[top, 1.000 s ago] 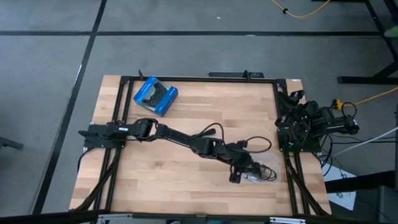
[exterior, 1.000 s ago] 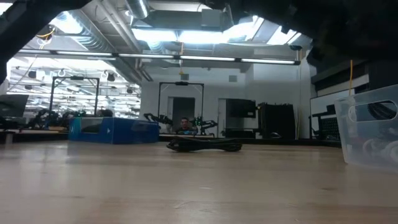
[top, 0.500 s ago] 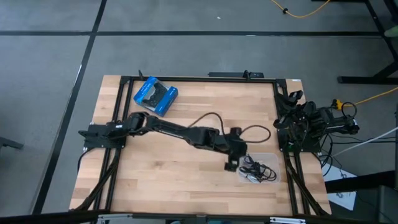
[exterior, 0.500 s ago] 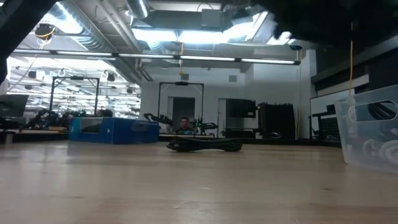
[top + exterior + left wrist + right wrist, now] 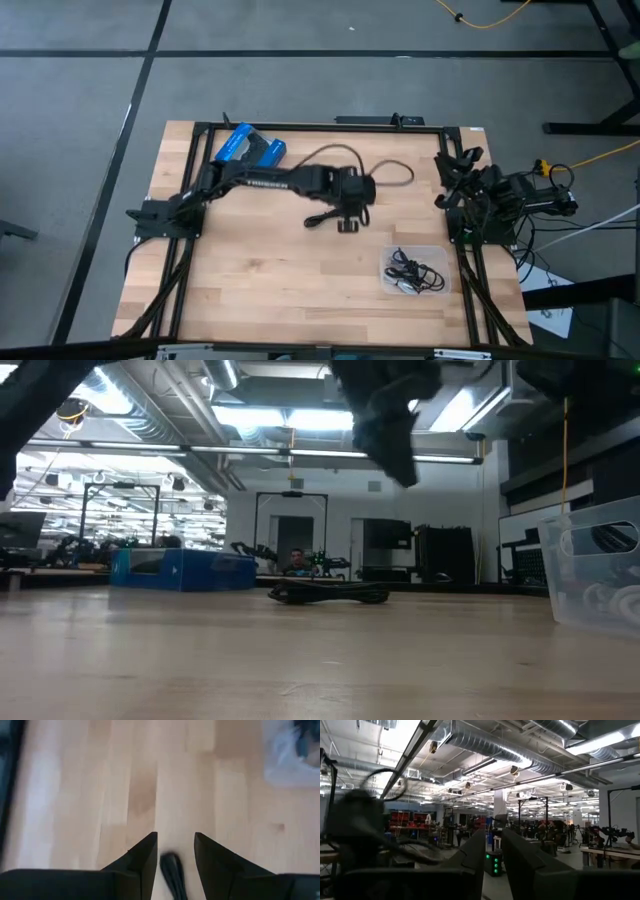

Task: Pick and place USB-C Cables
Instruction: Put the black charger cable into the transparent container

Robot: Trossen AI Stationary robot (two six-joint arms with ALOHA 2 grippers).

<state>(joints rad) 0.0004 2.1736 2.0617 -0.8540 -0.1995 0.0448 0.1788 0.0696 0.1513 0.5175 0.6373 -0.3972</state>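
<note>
One black USB-C cable (image 5: pixel 320 218) lies loose on the middle of the table; it is low and dark in the low view (image 5: pixel 330 594). My left gripper (image 5: pixel 347 224) hangs open above its right end, and in the left wrist view (image 5: pixel 175 838) the cable (image 5: pixel 172 872) shows between the fingers, untouched. Several more cables (image 5: pixel 414 271) lie inside the clear plastic tray (image 5: pixel 392 252) near the table's right near corner. My right gripper (image 5: pixel 493 851) waits at the table's right edge (image 5: pixel 458 165), with a narrow gap between its fingers.
The blue-and-black package (image 5: pixel 250 152) lies at the far left of the table, partly under my left arm. The tray's wall (image 5: pixel 595 575) stands at the right in the low view. Bare wood lies on the near left. A person (image 5: pixel 296 563) sits in the room beyond.
My left gripper has drawn back from over the tray toward the table's far and left side. It now hangs above the loose black cable in the middle. The cables in the tray and the loose cable have stayed where they were.
</note>
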